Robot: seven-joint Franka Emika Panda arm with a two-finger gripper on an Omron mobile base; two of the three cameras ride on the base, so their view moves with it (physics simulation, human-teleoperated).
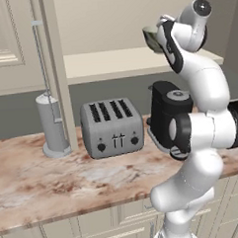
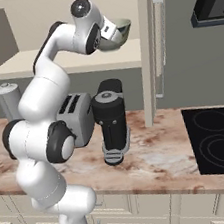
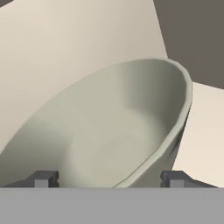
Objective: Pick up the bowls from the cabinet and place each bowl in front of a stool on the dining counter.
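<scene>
Cream cabinetry and a grey wall back this kitchen scene, with a pale shelf (image 1: 118, 61) of the cabinet (image 2: 151, 48) standing open above the marble counter (image 1: 55, 178).

At the shelf, the end effector (image 3: 109, 180) sits right at the bowl (image 3: 113, 131), the pale grey-green one. In the hand view its two dark fingertips (image 3: 43, 178) stand wide apart, one over the bowl's inner side and the other outside the near wall, so the rim lies between them. They look close to fully spread and show no firm pinch yet; I judge nothing is held.

To do this step well, the fingers should close squarely across the wall just below the rim, then lift straight up before drawing back, so the bowl neither tips nor scrapes the shelf. The bowl appears tilted toward the camera, so a slow, centred squeeze matters.

Below, on the counter, stand a toaster (image 1: 112, 127), a dark coffee machine (image 2: 111, 126) and a grey canister (image 1: 53, 127); the retreat should stay above them.
</scene>
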